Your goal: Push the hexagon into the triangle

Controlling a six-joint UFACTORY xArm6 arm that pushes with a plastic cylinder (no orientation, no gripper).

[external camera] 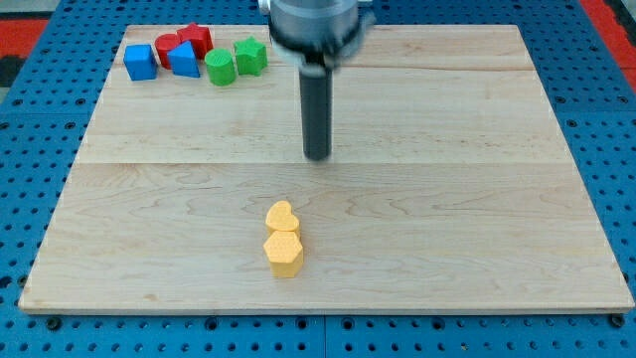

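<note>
A yellow hexagon [284, 253] lies at the view's lower middle on the wooden board [447, 199]. A yellow heart-shaped block [281, 216] touches its upper side. A blue triangle [184, 60] lies in the cluster at the view's top left. My tip [317, 156] is on the board, above and slightly right of the yellow pair and apart from them. It is far to the right of and below the blue triangle. It touches no block.
In the top-left cluster are a blue cube [140, 62], a red round block [166, 47], a red block [196, 40], a green cylinder [220, 68] and a green block [250, 57]. A blue pegboard [30, 199] surrounds the board.
</note>
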